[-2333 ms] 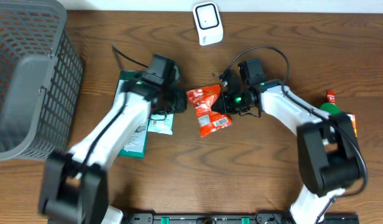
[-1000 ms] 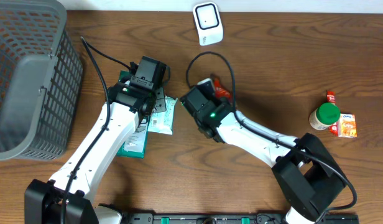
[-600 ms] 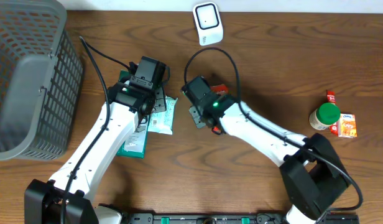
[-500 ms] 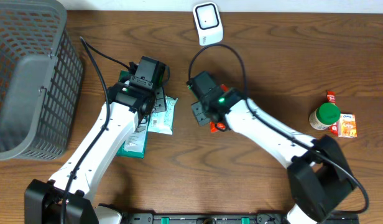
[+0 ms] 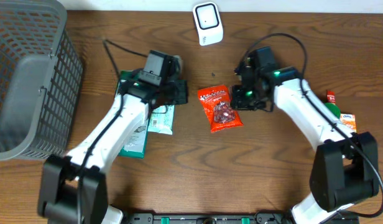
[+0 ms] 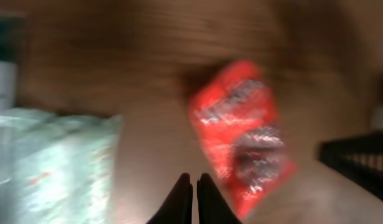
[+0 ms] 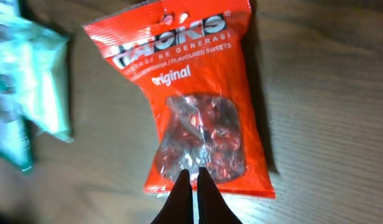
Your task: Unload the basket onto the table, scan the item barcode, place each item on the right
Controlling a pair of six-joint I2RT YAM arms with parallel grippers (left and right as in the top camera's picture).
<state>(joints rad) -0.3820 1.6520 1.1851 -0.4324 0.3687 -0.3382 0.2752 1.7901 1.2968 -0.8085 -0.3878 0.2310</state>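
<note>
Looking at the red sweets packet: lying flat mid-table, printed front up, clear window showing, no barcode showing on this face. Sitting on the near side of the white scanner, well apart from it, with the scanner standing at the far edge.

Flanking the packet: left gripper just to its left, right gripper just to its right. Both showing fingers clenched tight on nothing. Right wrist view showing tips hanging over the packet's window end; touching or not, cannot tell. Left wrist view blurring badly, showing the packet ahead of pinched tips.

Judging the step in hand as picking the packet up for scanning. Doing it well:
- Opening one gripper first.
- Pinching a sealed edge rather than the lumpy middle.
- Lifting clear of the wood, then turning the back toward the scanner, the code likely being there.
- Keeping the film taut, not creasing it over the code.
- Keeping the other arm out of the scanner's line.

Further out: pale green pouch and dark green box lying left under the left arm, grey basket at far left, green-capped bottle and small orange box sitting at right.
</note>
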